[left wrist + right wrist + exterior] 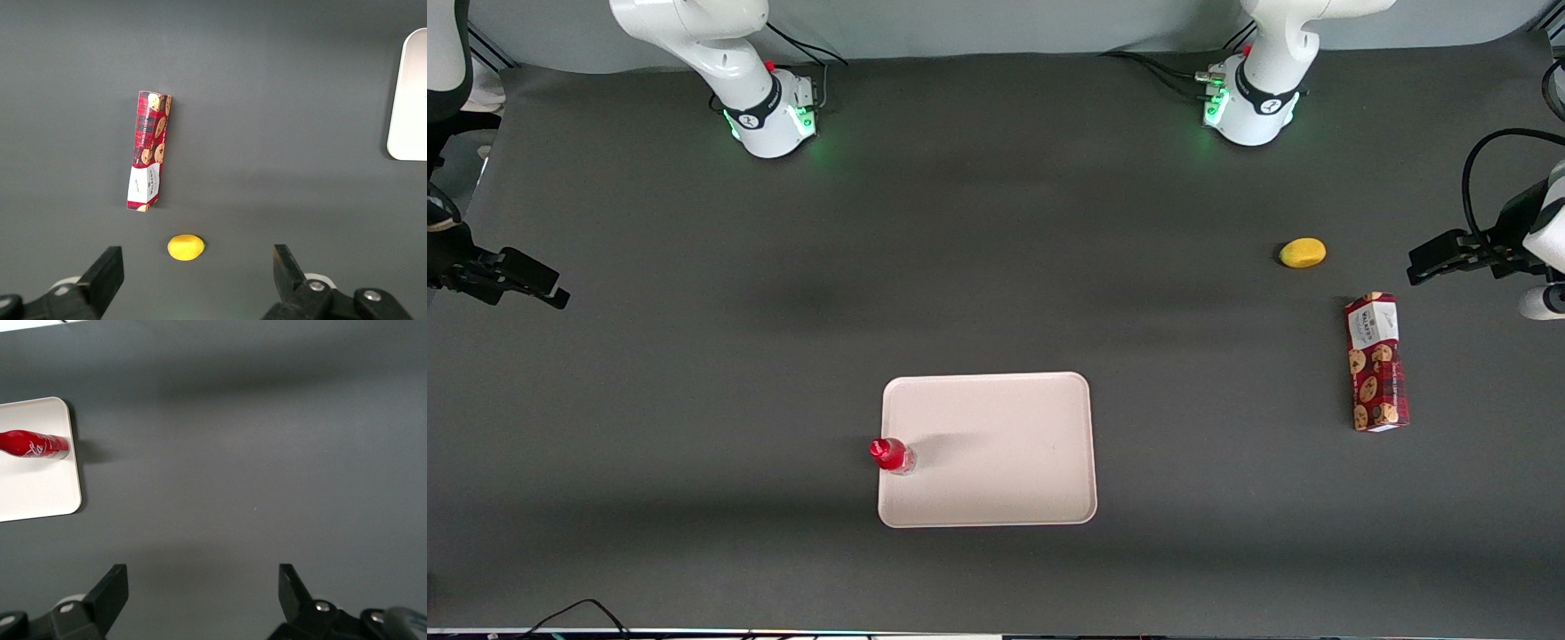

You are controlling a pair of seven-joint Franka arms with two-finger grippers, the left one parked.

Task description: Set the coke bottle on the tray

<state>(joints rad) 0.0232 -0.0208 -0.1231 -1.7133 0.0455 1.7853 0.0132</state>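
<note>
1. While I am watching the front view, the coke bottle point(892, 455) is standing upright on the tray point(996, 427), right at the tray's edge that faces the working arm's end of the table, with its clear base sitting just inside the low rim.
2. I am seeing the same thing from the right wrist view: the coke bottle point(33, 445) is resting on the tray point(40, 493) close to its edge, red cap pointing inward over the tray and white script showing along its side.
3. I am reading the gripper point(532, 284) as parked out at the working arm's end of the table, well apart from the tray and holding nothing; it is hovering over bare dark table point(694, 400).
4. From the right wrist view, the gripper point(203, 590) is showing its two black fingers point(110, 590) spread wide with only table surface between them.
5. I am also noting a yellow lemon-like object point(1303, 252) lying toward the parked arm's end of the table, with a long red cookie box point(1376, 362) lying flat near it and nearer to the front camera.
6. Both of those are lying well apart from the tray, and the rest of the tray is showing bare off-white surface.
</note>
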